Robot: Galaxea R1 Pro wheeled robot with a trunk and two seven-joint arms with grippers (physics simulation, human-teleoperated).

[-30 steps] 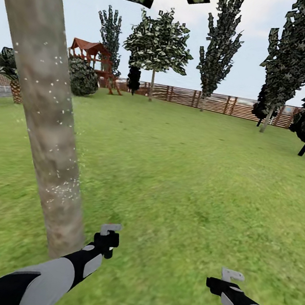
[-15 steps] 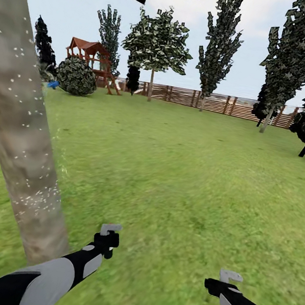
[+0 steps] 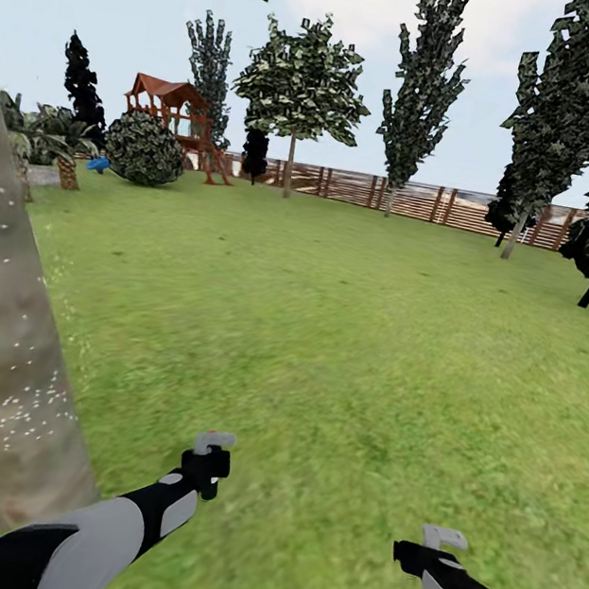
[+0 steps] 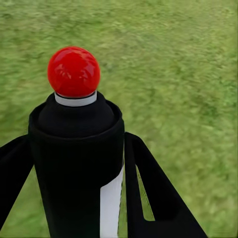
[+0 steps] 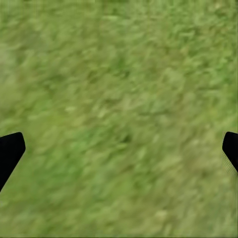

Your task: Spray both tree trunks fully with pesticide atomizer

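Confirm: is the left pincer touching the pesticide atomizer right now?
Touching. The left wrist view shows the left pincer closed around the black pesticide atomizer, a finger pressed against its side with no gap.

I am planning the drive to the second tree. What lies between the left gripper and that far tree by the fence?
In the head view, only open lawn lies between the left gripper and the far tree.

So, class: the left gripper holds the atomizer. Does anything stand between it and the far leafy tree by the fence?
Nothing visible does: open lawn lies between the atomizer in the left gripper and that tree.
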